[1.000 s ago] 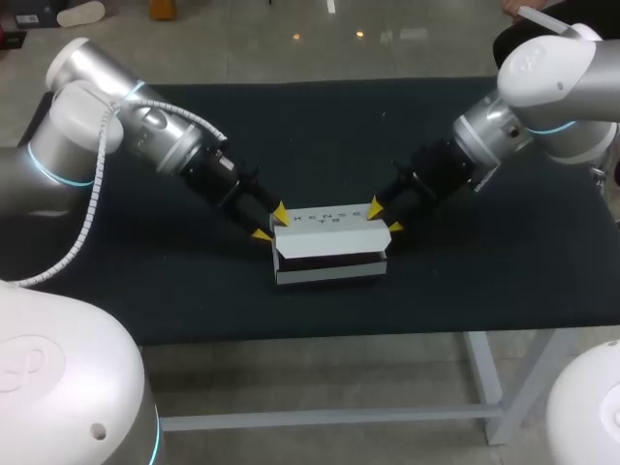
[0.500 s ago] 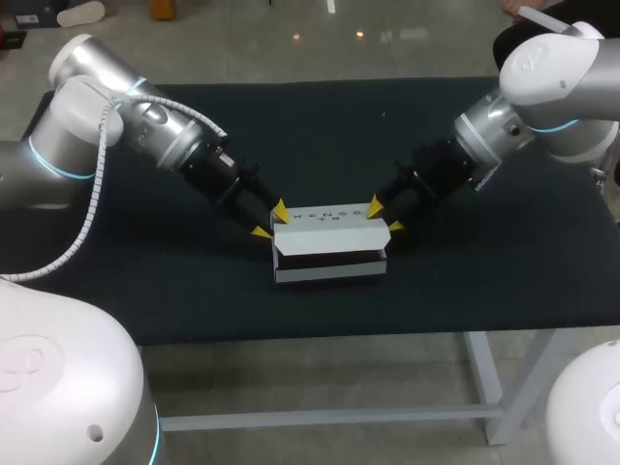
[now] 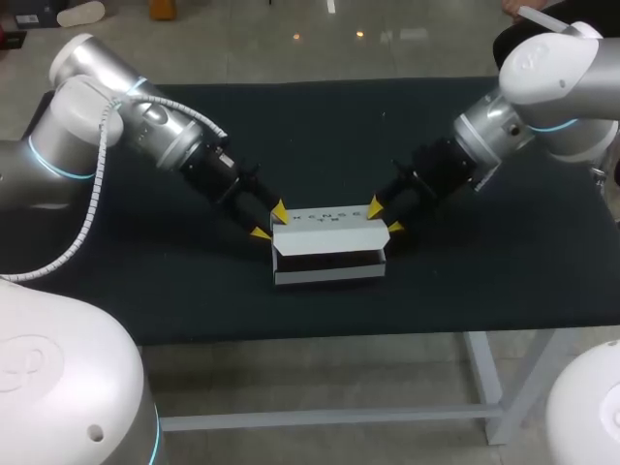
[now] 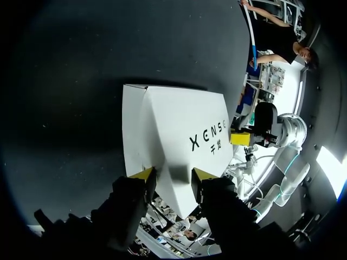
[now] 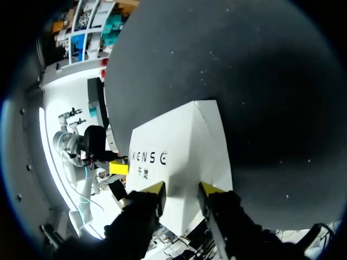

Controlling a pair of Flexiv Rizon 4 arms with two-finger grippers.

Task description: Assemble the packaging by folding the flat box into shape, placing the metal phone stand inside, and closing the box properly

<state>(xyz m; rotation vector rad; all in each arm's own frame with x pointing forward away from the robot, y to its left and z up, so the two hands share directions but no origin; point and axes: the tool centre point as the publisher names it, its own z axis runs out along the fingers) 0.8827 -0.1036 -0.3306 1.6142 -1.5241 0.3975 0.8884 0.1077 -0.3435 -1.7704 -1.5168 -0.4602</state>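
One white box [image 3: 329,274] sits near the middle of the black table [image 3: 145,291], front wall toward the near edge, its printed lid [image 3: 327,238] raised slightly with a dark gap under the front lip. Two hands flank it just behind: left hand [image 3: 268,222] at the box's left end, right hand [image 3: 385,216] at its right end. Each is against the white card, but I cannot tell whether either is gripping or open.
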